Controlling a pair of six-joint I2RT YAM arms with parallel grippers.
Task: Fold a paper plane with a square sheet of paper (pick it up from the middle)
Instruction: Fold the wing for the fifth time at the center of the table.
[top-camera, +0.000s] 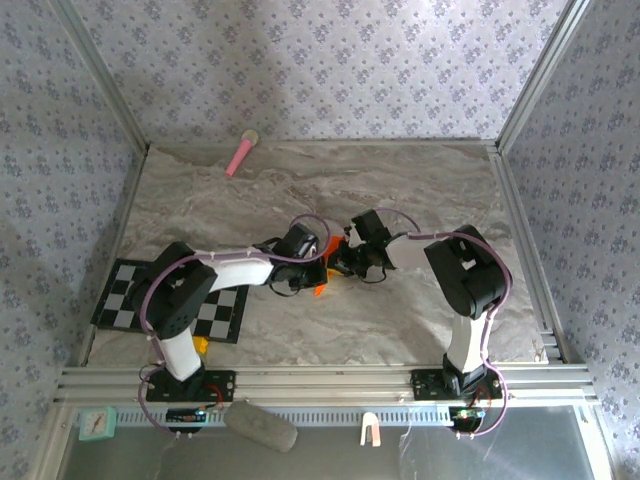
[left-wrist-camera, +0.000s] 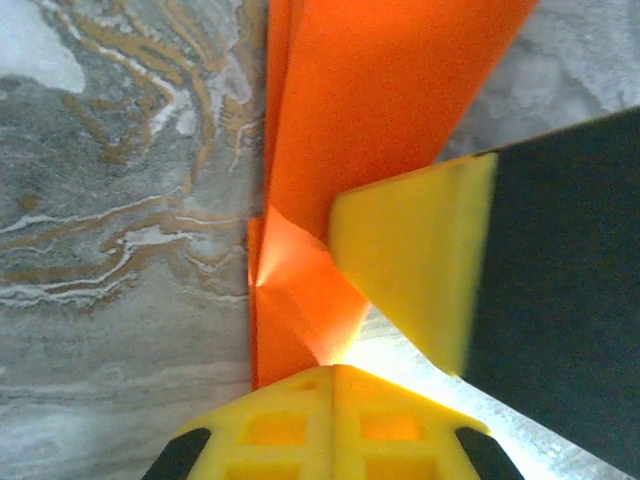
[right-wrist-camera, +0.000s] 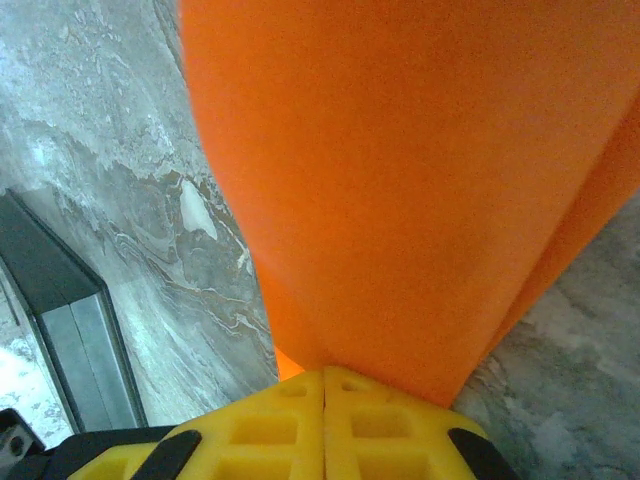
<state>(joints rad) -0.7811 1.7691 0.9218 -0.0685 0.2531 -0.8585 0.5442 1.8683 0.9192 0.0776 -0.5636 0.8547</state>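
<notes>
Orange square sheet of paper (left-wrist-camera: 380, 100): creased, layered, no dart yet | left gripper (left-wrist-camera: 333, 368): pinching its fold | right gripper (right-wrist-camera: 325, 372): clamped on it | left to do, likely: further folds.

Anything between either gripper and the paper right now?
Nothing visible. The left gripper and the right gripper are each shut directly on the paper. In both wrist views, the orange sheet comes straight out from between the closed fingertips.

left arm (top-camera: 235, 268) bent inward | left gripper (left-wrist-camera: 333, 372) fingers clamped | right arm (top-camera: 465, 278) bent inward | right gripper (right-wrist-camera: 323, 374) fingers clamped
</notes>
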